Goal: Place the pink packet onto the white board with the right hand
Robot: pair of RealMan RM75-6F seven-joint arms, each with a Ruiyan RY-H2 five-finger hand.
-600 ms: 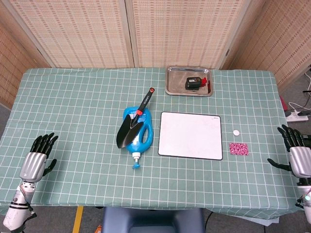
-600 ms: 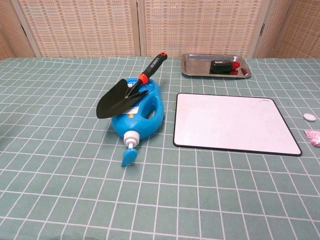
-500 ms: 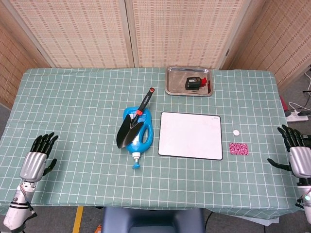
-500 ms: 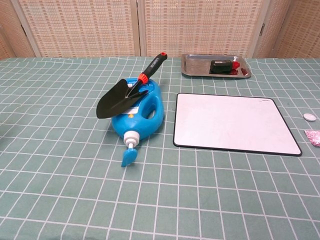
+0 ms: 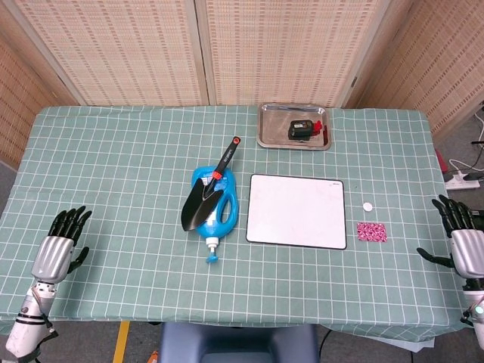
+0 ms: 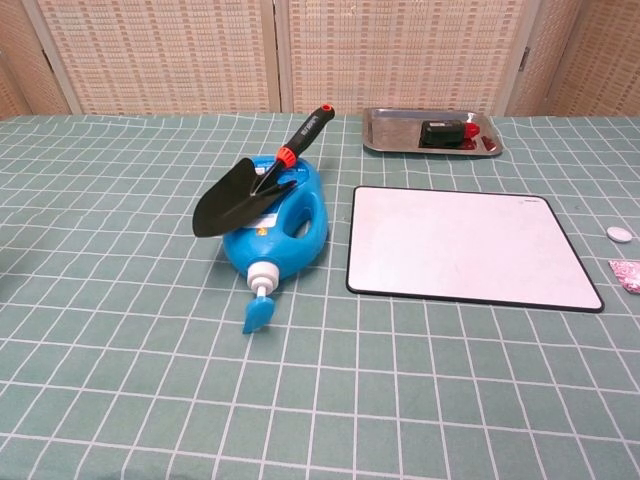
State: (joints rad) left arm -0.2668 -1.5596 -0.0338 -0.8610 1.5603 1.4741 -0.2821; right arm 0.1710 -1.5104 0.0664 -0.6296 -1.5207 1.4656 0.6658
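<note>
Your right hand (image 5: 463, 240) holds nothing, fingers spread wide, at the counter's edge; the small pink glittery packet (image 5: 371, 231) lies beside it, just short of the flat black-rimmed white board (image 5: 296, 210).

From the head view we look steeply down on the whole table (image 5: 113, 151), far enough back to take in all its edges and the woven screens (image 5: 121, 45) behind. From the chest view we sit low and close, facing across the cloth toward those screens. Both views share the white board (image 5: 296, 211), the blue watering can (image 6: 280, 225), the trowel (image 6: 240, 195) and the metal tray (image 5: 268, 128).
</note>
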